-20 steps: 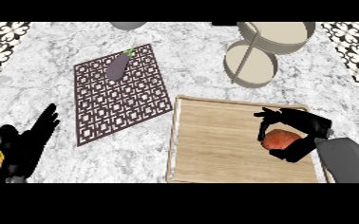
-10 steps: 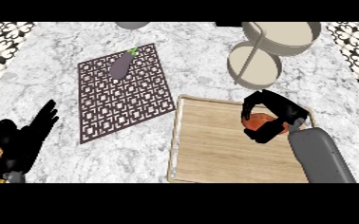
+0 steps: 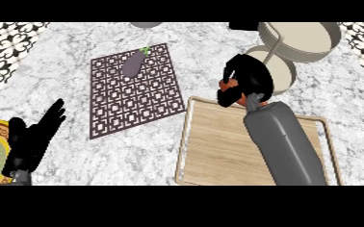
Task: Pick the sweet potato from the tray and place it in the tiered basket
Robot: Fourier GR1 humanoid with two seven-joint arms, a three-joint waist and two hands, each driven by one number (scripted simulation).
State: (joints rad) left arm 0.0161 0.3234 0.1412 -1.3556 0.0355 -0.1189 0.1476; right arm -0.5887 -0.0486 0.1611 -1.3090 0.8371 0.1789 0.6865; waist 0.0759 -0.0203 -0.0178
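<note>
1. The sweet potato (image 3: 229, 87) was enclosed by the curled fingers (image 3: 250, 72) of the right hand (image 3: 247, 79).
2. Compared with earlier, it had been lifted off the tray (image 3: 213, 144) toward the tiered basket (image 3: 298, 41).

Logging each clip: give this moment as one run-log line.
right hand: shut on sweet potato, above tray edge | tiered basket: not reached | left hand: open, resting

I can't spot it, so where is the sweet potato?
In the head view, right of centre: the right hand curls round the sweet potato, between tray and tiered basket.
</note>
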